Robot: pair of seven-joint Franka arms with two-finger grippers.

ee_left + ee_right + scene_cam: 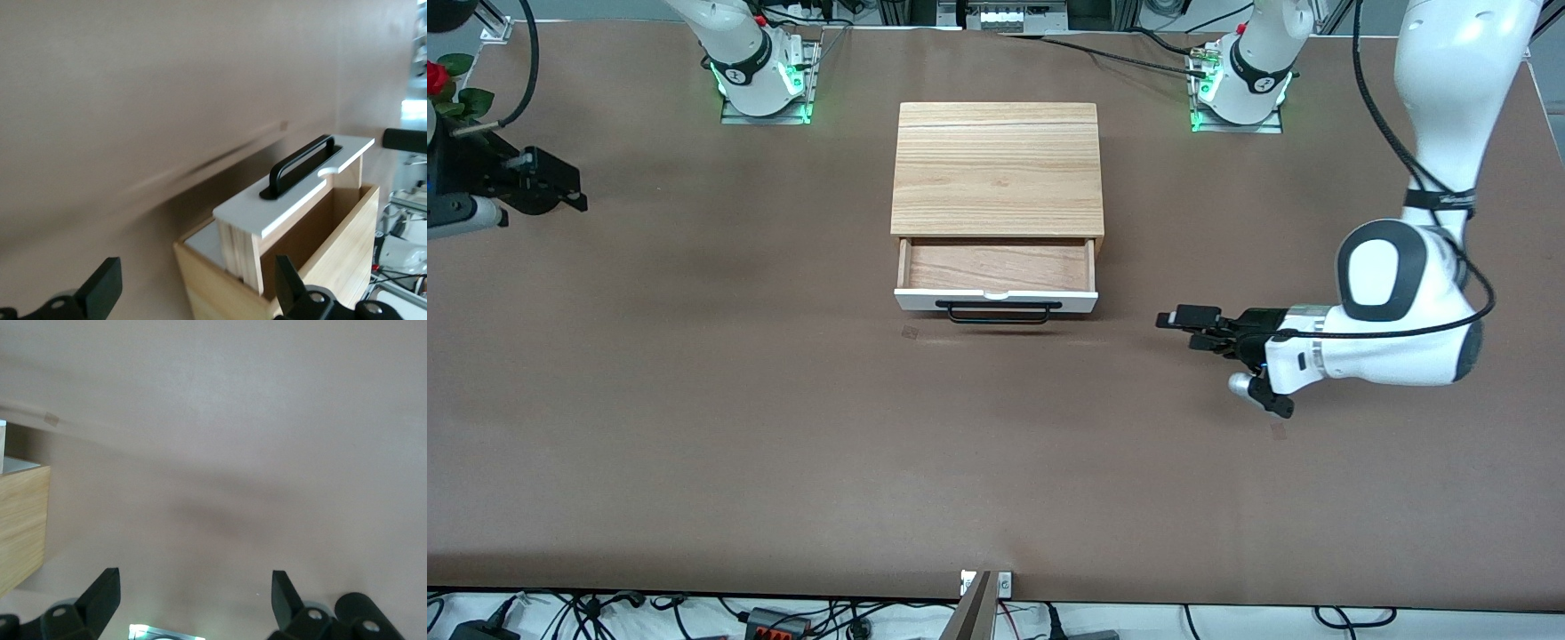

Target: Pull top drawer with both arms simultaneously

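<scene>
The top drawer (996, 300) stands pulled partway out of the light wood cabinet (996, 169). Its light wood inside (996, 265) is bare, and its black bar handle (999, 312) faces the front camera. My left gripper (1183, 327) is open and empty. It is level with the drawer's front, off toward the left arm's end of the table, and points at it without touching. The left wrist view shows the white front (293, 195) and handle (298, 167) beyond the right-hand finger. My right gripper (560, 191) is open and empty, well away toward the right arm's end.
A red rose (436, 76) sits at the table's corner by the right arm. A small clamp (984, 587) is fixed at the table edge nearest the front camera. The cabinet's corner (20, 520) shows in the right wrist view. Brown tabletop (783, 427) surrounds the cabinet.
</scene>
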